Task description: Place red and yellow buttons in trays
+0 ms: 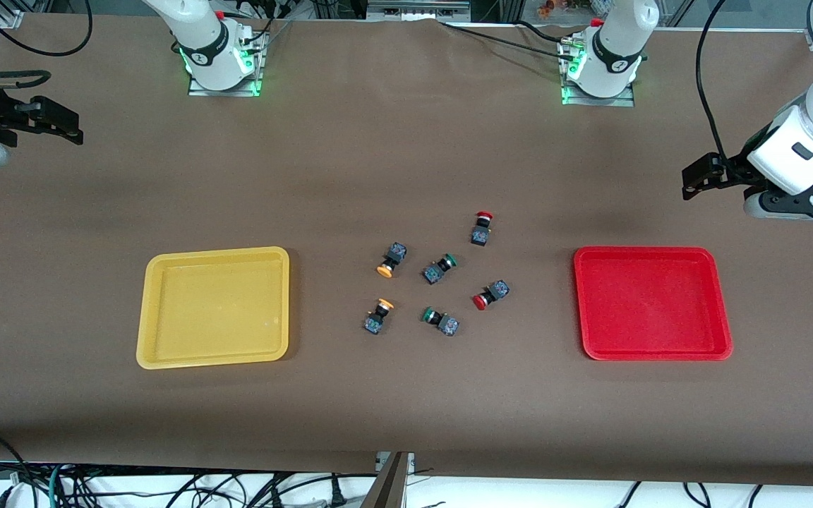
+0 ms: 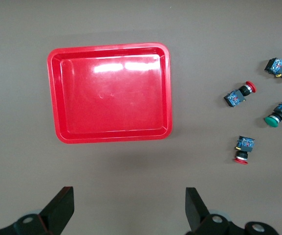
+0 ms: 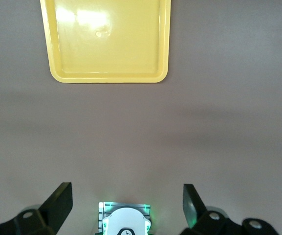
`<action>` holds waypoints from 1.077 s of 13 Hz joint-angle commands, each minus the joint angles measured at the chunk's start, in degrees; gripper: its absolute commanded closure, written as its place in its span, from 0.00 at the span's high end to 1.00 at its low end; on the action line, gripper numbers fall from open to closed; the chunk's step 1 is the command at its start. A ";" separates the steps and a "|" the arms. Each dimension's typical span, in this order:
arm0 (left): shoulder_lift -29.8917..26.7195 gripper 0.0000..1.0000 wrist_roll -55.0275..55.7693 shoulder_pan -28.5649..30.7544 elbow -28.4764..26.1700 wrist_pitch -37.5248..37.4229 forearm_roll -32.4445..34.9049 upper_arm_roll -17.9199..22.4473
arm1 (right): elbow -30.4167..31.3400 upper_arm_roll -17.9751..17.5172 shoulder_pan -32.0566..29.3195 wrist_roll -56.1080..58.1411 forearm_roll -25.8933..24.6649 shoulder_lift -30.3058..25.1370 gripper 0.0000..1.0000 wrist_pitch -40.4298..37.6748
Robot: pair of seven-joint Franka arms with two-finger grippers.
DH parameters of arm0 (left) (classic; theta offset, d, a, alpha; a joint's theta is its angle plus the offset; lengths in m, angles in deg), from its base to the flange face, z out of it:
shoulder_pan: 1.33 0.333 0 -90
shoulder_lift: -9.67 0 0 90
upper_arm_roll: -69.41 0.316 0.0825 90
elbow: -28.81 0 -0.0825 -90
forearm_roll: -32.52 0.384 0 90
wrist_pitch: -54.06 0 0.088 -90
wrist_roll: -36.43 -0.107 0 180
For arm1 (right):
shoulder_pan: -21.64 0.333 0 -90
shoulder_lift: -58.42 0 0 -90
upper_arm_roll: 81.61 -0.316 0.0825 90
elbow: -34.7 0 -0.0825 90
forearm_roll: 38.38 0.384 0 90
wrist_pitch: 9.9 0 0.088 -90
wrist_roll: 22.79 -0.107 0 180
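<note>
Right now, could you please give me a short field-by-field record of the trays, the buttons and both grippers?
yellow tray: empty, toward the right arm's end of the table
red tray: empty, toward the left arm's end
red buttons: two, on the table between the trays
yellow buttons: two, on the table, closer to the yellow tray
green buttons: two, lying among the others
left gripper: open, holding nothing, above the table beside the red tray
right gripper: open, holding nothing, waiting at its table end
</note>
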 commanded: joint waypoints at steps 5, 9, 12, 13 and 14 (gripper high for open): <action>0.77 1.00 0.25 0.11 2.22 -2.06 -0.94 -0.45 | -0.57 -0.08 -0.53 0.76 0.76 0.04 1.00 0.14; 0.77 1.00 0.16 -0.06 2.22 -2.15 -1.11 -0.45 | -0.57 -0.08 -0.62 0.76 0.85 0.04 1.00 0.05; 0.77 1.00 -0.19 0.29 2.13 -4.07 -1.20 -0.45 | -0.57 -0.08 -0.62 0.85 0.85 0.39 1.00 0.14; 0.77 1.00 -0.28 0.29 2.13 -4.17 -1.20 -0.45 | -0.57 0.00 -0.62 1.11 0.76 0.39 1.00 0.22; 0.77 1.00 -0.37 0.29 2.13 -4.34 -1.20 -0.36 | -0.57 0.00 -0.62 1.29 0.76 0.39 1.00 0.22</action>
